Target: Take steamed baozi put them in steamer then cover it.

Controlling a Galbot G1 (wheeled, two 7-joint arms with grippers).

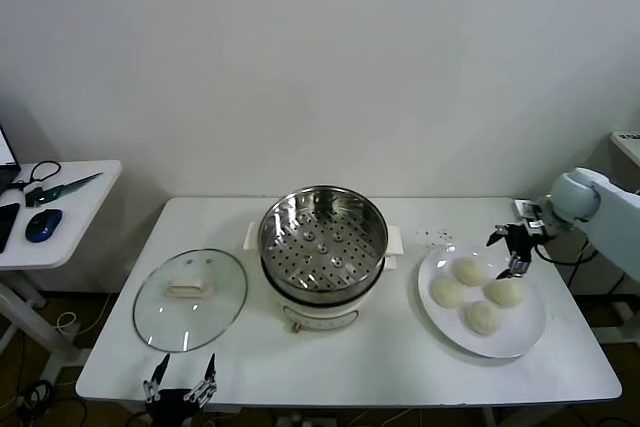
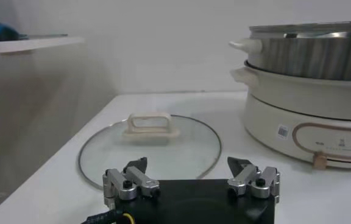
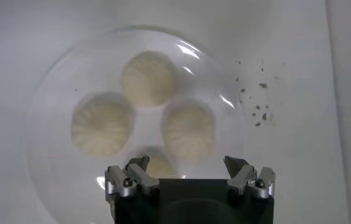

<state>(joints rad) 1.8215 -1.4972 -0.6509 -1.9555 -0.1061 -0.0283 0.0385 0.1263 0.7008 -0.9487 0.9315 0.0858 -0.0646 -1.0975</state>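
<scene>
1. Currently counted: four cream-white round baozi [image 1: 484, 316] on flat white plate [image 1: 528, 340]; one shiny steel steamer [image 1: 323, 240]; one clear glass lid [image 1: 190, 298].
2. Right gripper [image 1: 510, 248] spread wide, empty, above plate's far edge, baozi just below.
3. Left gripper [image 1: 181, 384] spread wide, empty, near lid.

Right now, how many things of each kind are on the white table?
Baozi: 4
Plate: 1
Steamer: 1
Glass lid: 1
Total: 7

Head view high overhead, wrist views close, sharing steamer [image 1: 323, 244], plate [image 1: 520, 332]
</scene>
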